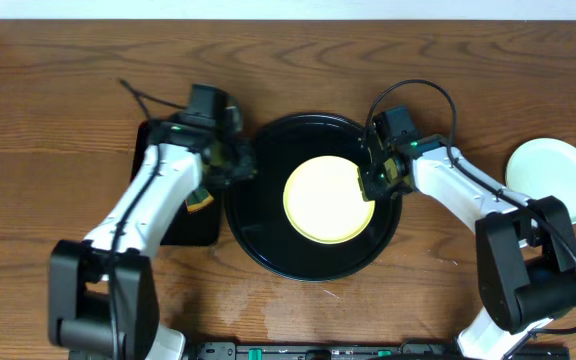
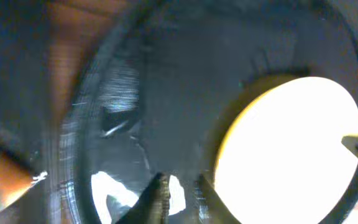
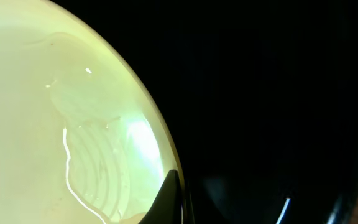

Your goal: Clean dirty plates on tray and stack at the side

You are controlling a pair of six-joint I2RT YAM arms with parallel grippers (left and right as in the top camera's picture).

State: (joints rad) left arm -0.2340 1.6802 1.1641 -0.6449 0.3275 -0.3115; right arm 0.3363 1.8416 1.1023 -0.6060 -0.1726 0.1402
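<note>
The right gripper is meeting the pale yellow plate, with one finger lying at its rim; I cannot tell whether it is gripping. The left gripper, its fingers narrowly parted and empty, is hovering over the tray beside that plate. Well beyond the right fingers, a mint-white plate is resting on the table.

One plate sits in tray, second plate rightward.
</note>
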